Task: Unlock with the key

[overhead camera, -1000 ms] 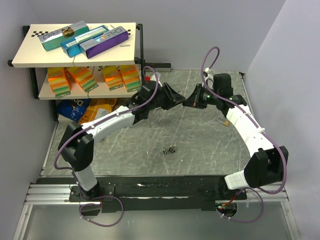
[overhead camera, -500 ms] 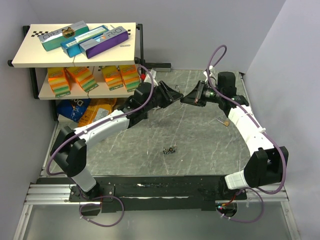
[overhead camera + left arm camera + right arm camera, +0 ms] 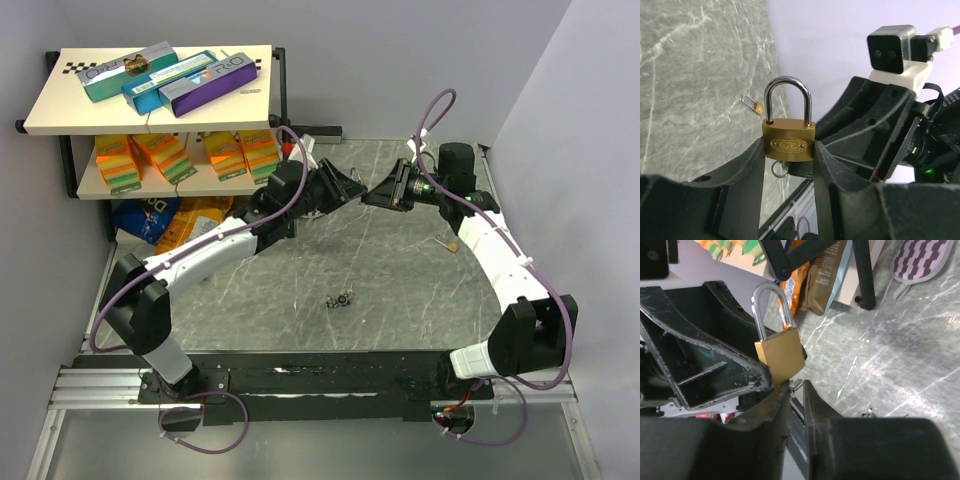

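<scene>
My left gripper (image 3: 352, 188) is shut on a brass padlock (image 3: 789, 142) with a closed silver shackle, held upright in the air between both fingers (image 3: 740, 175). My right gripper (image 3: 372, 196) meets it from the right and is opening slightly at the key (image 3: 797, 385). Only a small silver bit of the key shows at the padlock's underside. Its ring (image 3: 777, 170) hangs just below the padlock body. The padlock also shows in the right wrist view (image 3: 781, 360), right above my right gripper (image 3: 796, 388).
A second small brass padlock (image 3: 452, 243) lies on the grey marble table (image 3: 400, 280) at the right. A small dark metal bunch (image 3: 343, 298) lies mid-table. A two-level shelf (image 3: 150, 100) with boxes stands at the back left, with snack bags (image 3: 170, 215) under it.
Both grippers have risen a little, staying close together. In the last half second the arms have moved only slightly, and the right gripper has started to open.
</scene>
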Tool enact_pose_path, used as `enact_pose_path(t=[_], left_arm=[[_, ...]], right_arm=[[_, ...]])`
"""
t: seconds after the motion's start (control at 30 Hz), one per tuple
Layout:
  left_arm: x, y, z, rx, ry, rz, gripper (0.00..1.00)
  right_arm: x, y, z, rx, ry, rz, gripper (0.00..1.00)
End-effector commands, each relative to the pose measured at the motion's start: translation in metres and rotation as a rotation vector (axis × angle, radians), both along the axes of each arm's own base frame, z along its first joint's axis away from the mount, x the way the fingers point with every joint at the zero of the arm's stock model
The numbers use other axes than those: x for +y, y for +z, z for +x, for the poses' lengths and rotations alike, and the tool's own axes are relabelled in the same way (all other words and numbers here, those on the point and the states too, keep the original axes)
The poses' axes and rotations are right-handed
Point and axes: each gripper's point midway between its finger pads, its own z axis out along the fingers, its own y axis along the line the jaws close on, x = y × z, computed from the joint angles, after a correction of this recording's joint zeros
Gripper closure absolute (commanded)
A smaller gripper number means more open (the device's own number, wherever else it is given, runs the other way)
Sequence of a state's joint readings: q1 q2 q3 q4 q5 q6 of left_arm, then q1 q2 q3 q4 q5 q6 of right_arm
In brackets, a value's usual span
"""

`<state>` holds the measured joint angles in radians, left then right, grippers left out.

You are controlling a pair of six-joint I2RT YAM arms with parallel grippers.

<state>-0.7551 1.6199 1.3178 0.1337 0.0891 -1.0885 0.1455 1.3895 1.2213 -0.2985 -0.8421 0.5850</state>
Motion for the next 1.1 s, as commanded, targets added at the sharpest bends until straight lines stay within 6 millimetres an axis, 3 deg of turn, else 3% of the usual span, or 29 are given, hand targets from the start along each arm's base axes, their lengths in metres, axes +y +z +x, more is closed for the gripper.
enact_pose_path(t=[0.0, 0.03, 0.1, 0.23, 0.37, 0.4, 0.63, 0.83, 1.07], left_arm=[[-0.012, 0.025, -0.038, 0.007, -0.181, -0.007, 0.99], [-0.006, 0.024, -0.03, 0.008, -0.163, -0.01, 0.99], [0.004, 0.019, -0.02, 0.003, -0.145, -0.007, 0.99], [0.008, 0.006, -0.019, -0.028, -0.223, 0.009, 0.99], [0.014, -0.002, -0.037, -0.124, -0.37, 0.065, 0.99], [0.016, -0.001, -0.049, -0.144, -0.442, 0.062, 0.99], [0.029, 0.015, -0.123, -0.278, -0.82, -0.011, 0.99], [0.037, 0.037, -0.149, -0.307, -0.929, -0.104, 0.99], [0.04, 0.044, -0.156, -0.32, -0.954, -0.122, 0.99]], right_arm=[[-0.018, 0.019, 0.004, -0.209, -0.039, -0.073, 0.62], [-0.019, 0.016, -0.002, -0.221, -0.021, -0.086, 0.51], [-0.019, 0.011, -0.02, -0.22, 0.021, -0.094, 0.41], [-0.021, 0.018, -0.042, -0.253, 0.056, -0.078, 0.32], [-0.026, 0.047, -0.049, -0.327, 0.106, -0.047, 0.29], [-0.024, 0.061, -0.053, -0.367, 0.14, -0.035, 0.29], [-0.007, 0.107, -0.065, -0.491, 0.304, 0.088, 0.28], [0.021, 0.103, -0.084, -0.471, 0.446, 0.144, 0.28], [0.035, 0.091, -0.104, -0.425, 0.537, 0.173, 0.28]])
